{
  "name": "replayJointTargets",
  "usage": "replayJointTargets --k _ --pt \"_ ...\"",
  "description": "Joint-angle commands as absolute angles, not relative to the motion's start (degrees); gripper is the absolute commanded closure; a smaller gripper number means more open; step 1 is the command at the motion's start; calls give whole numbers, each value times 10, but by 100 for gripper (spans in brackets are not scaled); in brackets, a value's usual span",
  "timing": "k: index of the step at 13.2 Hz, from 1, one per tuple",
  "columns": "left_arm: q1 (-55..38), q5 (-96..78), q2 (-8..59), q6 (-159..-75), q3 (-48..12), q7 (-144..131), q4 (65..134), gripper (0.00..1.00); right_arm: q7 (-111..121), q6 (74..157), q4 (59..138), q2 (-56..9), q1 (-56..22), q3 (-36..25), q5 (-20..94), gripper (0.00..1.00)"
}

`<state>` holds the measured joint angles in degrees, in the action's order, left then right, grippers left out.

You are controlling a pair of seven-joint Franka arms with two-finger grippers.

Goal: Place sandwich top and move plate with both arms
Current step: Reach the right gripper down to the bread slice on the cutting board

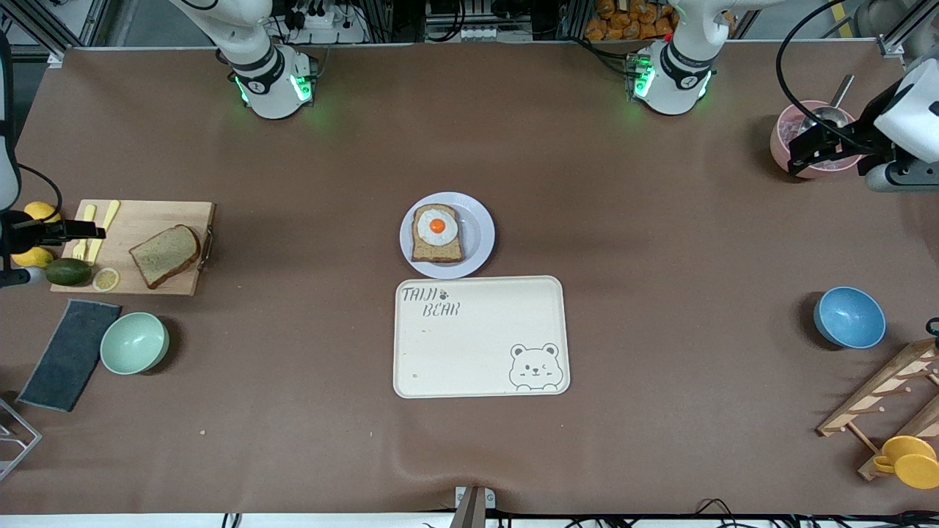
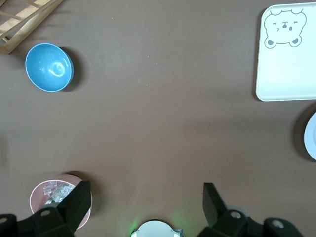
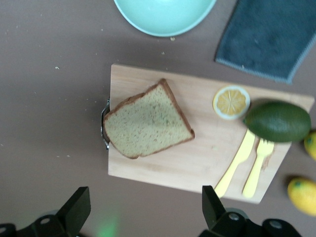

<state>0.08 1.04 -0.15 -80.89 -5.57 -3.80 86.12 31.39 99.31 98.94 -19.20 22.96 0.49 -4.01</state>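
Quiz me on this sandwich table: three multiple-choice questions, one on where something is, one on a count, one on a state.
1. Where does the plain bread slice lie?
A. on the wooden board
B. on the tray
C. in the blue bowl

2. How many bowls stand on the table?
A. one
B. three
C. five

3. How is the right gripper?
A. shut on the bread
B. holding a fork
C. open, holding nothing

Key: 1 A, the slice rests on the board. 2 B, green, blue and pink bowls. 3 C, its fingers stand apart over the board.

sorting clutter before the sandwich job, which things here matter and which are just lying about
Job: sandwich top on the cutting board; plate holding the egg slice; open left gripper; open right gripper.

Lying about: tray, blue bowl, green bowl, avocado, cloth.
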Motion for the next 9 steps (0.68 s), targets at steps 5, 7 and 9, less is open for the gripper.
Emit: replayJointTargets --k 5,7,9 --pt "5 18 -9 -801 -61 -41 854 0 465 1132 1074 -184 243 14 -79 0" --pt "6 18 -10 -801 -61 -40 854 0 520 1197 1104 -186 253 15 -85 0" --pt "4 18 -9 -801 -62 -46 853 0 554 1273 1142 -191 252 15 -84 0"
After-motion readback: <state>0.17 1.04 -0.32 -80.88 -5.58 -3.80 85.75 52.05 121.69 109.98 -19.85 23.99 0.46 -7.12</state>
